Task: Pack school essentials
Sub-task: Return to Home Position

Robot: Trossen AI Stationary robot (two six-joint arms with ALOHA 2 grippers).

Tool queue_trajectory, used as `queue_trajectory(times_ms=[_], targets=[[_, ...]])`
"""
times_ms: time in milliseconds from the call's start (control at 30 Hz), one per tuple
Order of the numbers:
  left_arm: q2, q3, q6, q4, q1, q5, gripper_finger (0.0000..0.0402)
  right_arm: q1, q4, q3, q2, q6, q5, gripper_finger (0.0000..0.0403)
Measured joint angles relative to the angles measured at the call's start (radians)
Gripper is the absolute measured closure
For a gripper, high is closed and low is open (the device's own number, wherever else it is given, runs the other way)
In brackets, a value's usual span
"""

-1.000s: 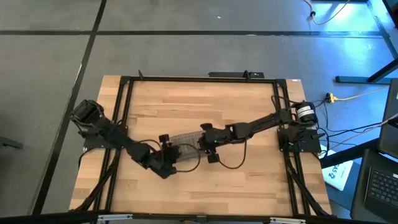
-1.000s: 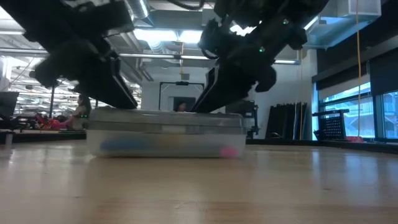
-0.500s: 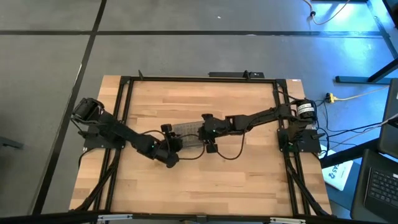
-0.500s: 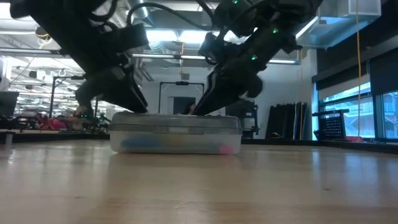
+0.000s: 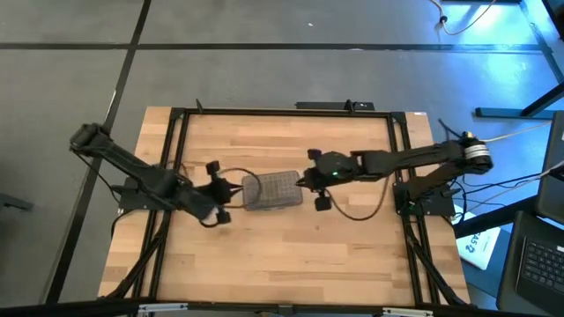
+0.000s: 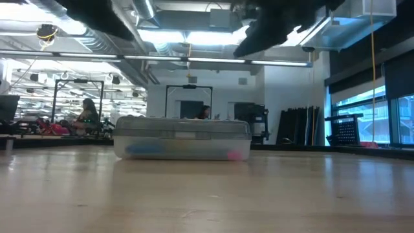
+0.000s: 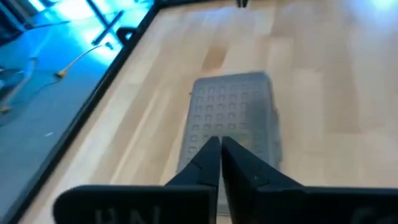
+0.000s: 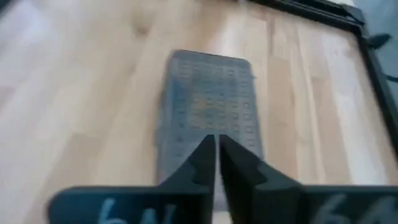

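Note:
A clear rectangular case (image 5: 271, 190) with a grey studded lid stands shut on the wooden table, resting on its flat bottom (image 6: 182, 157). Through its clear wall show a blue thing (image 6: 145, 150) and a pink thing (image 6: 238, 155) of the school essentials; the others are hidden. My left gripper (image 5: 235, 187) hangs shut above the case's left end, clear of the lid (image 7: 230, 112). My right gripper (image 5: 303, 182) hangs shut above the case's right end, also clear of the lid (image 8: 208, 93). In the wrist views each pair of fingertips (image 7: 219, 146) (image 8: 216, 142) is closed on nothing.
A black metal frame (image 5: 176, 119) borders the table at the left, far and right sides. Bare wood (image 5: 282, 255) lies between the case and the near edge. Cables and a laptop (image 5: 538, 260) lie off the table to the right. People show far off in the room behind (image 6: 87, 113).
Both grippers have let go of the case and risen well above it, the left drawing back toward the table's left edge and the right toward the right edge. The case, shifted a little toward the table's right while held, now stands free on the table.

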Motion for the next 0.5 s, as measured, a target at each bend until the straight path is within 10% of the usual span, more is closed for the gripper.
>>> queue_trajectory(times_ms=[500], targets=[[-0.506,-0.411,0.193,0.468,-0.049,0.093,0.0401,0.007,0.446,-0.533,-0.535,0.163,-0.035,0.0397]])
